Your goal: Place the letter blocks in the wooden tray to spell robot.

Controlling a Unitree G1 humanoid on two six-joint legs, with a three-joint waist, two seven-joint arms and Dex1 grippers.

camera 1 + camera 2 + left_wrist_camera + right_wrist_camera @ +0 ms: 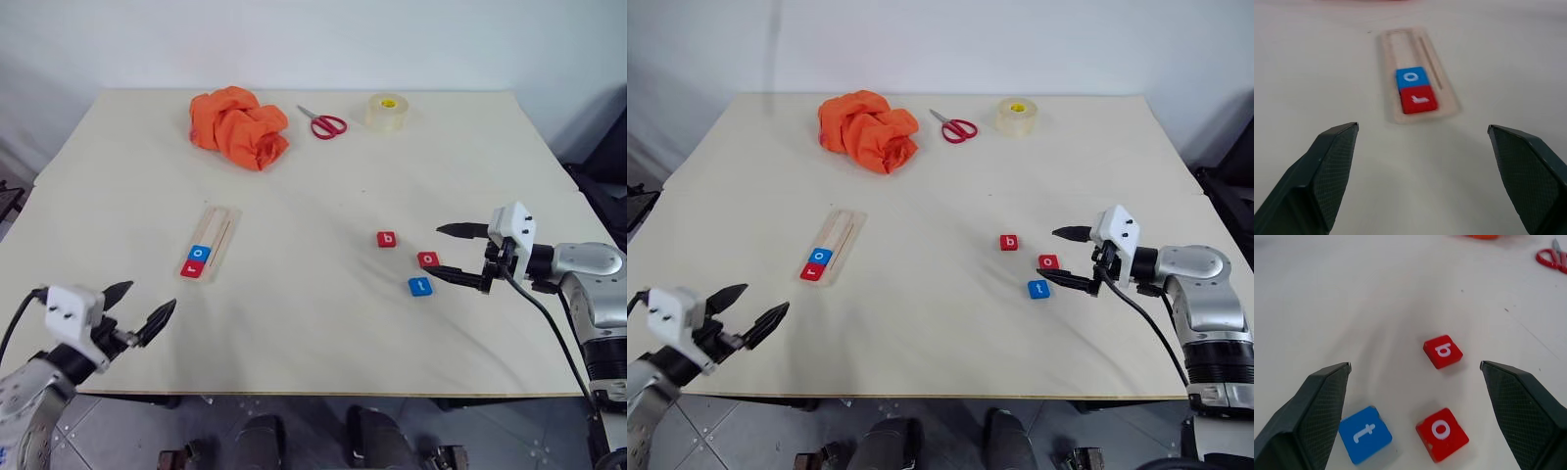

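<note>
Both tools, left (139, 305) and right (453, 255), gape wide over pale table (323, 333).

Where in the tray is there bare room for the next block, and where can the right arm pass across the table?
The wooden tray is bare beyond the blue o, toward the orange cloth; the red r sits at the near end. Table between the tray and red b is bare. Crowded: b, red o and blue t by the right gripper.

pale wooden table (323, 343) against a white wall (294, 39), grey tiled floor (127, 431).
</note>
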